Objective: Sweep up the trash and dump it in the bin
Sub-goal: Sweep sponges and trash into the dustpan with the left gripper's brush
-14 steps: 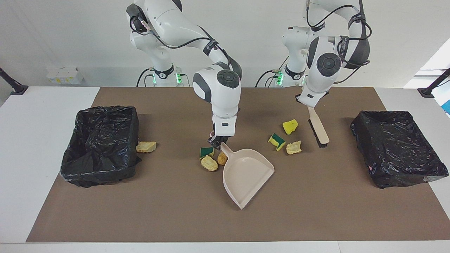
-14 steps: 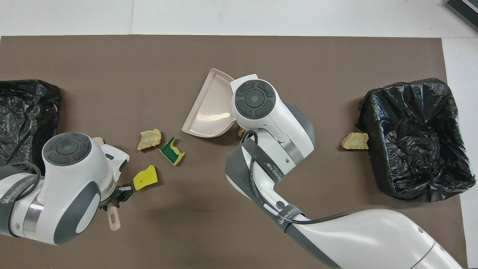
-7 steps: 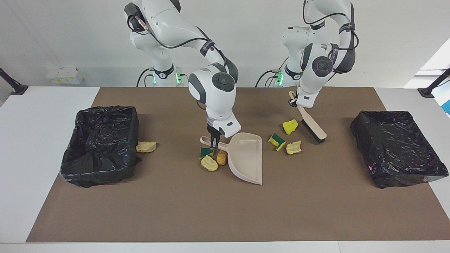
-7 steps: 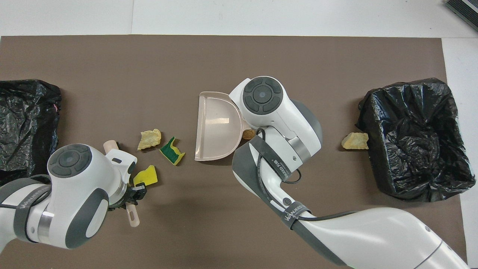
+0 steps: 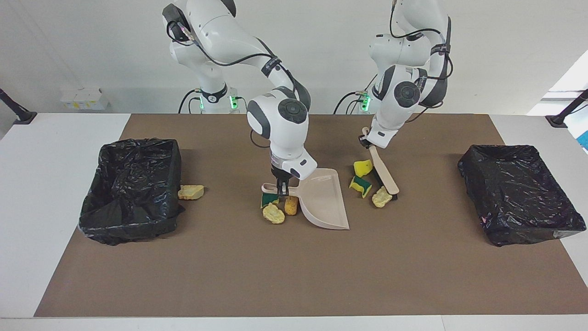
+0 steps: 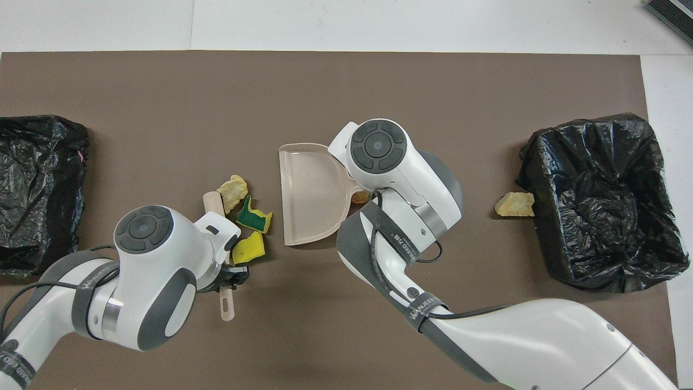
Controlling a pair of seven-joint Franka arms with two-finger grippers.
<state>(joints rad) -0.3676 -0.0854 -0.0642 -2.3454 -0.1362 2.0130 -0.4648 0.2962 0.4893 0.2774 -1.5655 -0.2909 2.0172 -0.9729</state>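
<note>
In the facing view, the right claw (image 5: 281, 185) grips the dustpan (image 5: 324, 198) by its handle, while the left claw (image 5: 366, 141) is clamped on the brush (image 5: 385, 174), whose bristles touch three trash chunks (image 5: 361, 185) beside the dustpan's mouth. In the overhead view, those chunks (image 6: 250, 219) lie just beside the dustpan (image 6: 308, 195), and one more (image 6: 514, 203) rests against the black-lined bin (image 6: 598, 203).

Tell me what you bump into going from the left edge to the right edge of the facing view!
Black bin → tan chunk → dustpan → brush → second black bin.
</note>
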